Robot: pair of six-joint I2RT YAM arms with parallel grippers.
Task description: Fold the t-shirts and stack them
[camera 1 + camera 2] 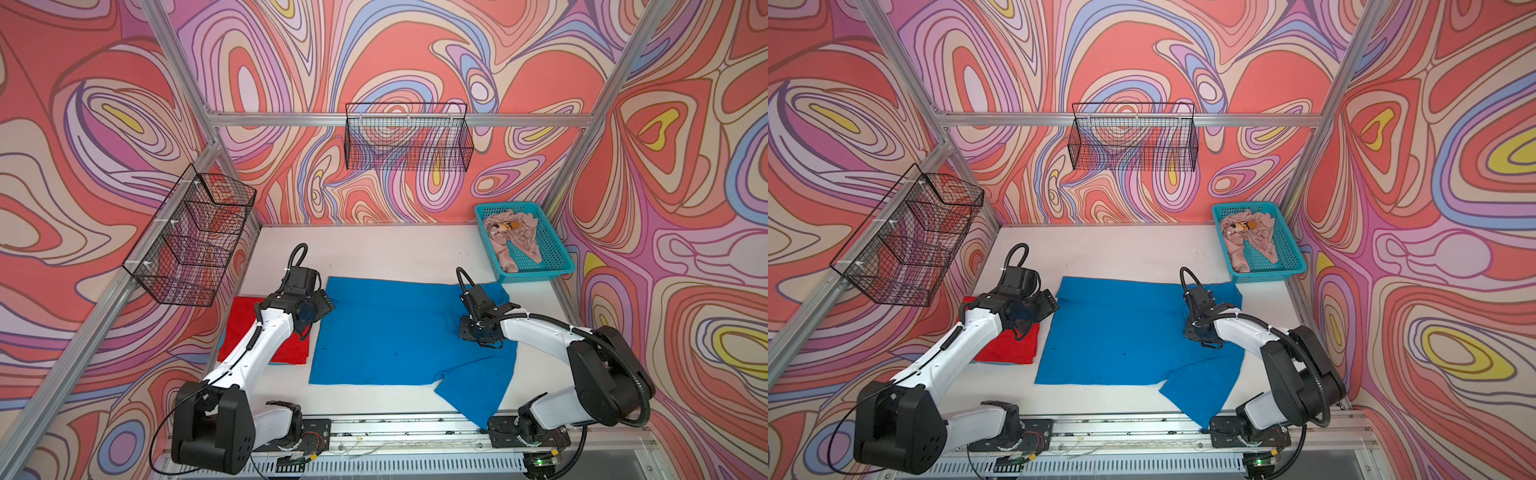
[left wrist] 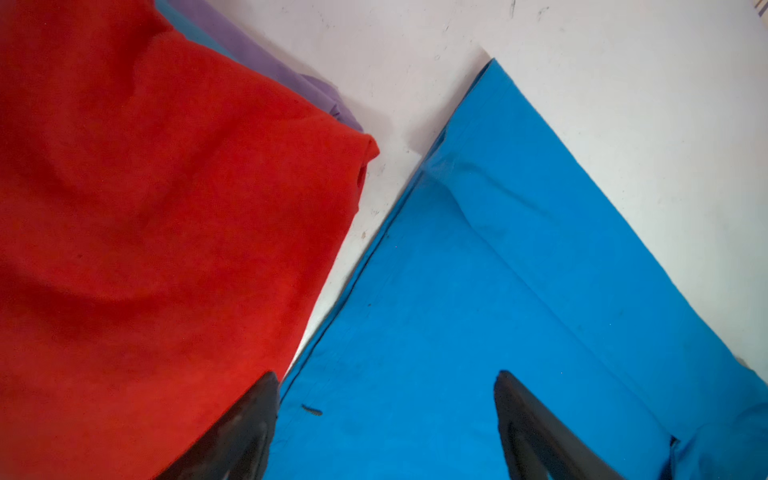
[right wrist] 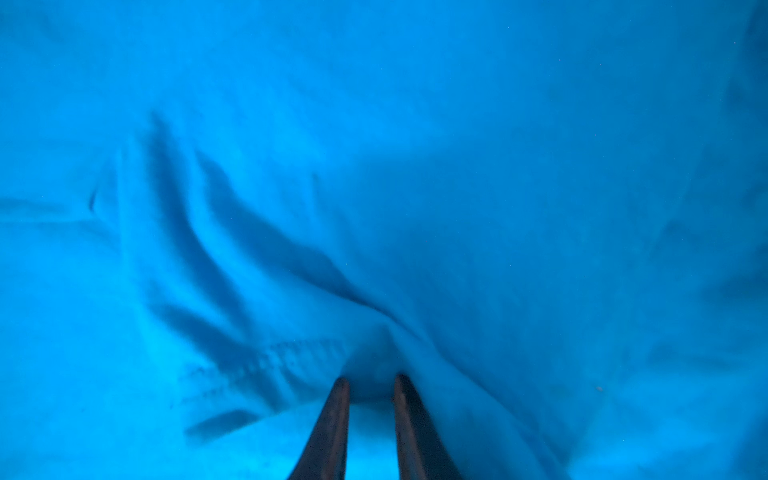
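**A:** The right gripper (image 3: 370, 380) is narrow, pinching a ridge of the blue t-shirt (image 1: 395, 332), which is spread mid-table. The left gripper (image 2: 386, 374) gapes wide over its left edge.

**B:** Seat the left grip first, clear of the folded red t-shirt (image 1: 241, 318) just beside. Then raise both evenly.

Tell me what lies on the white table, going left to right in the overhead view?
Red t-shirt → blue t-shirt → turquoise basket, which holds the beige-pink t-shirt.
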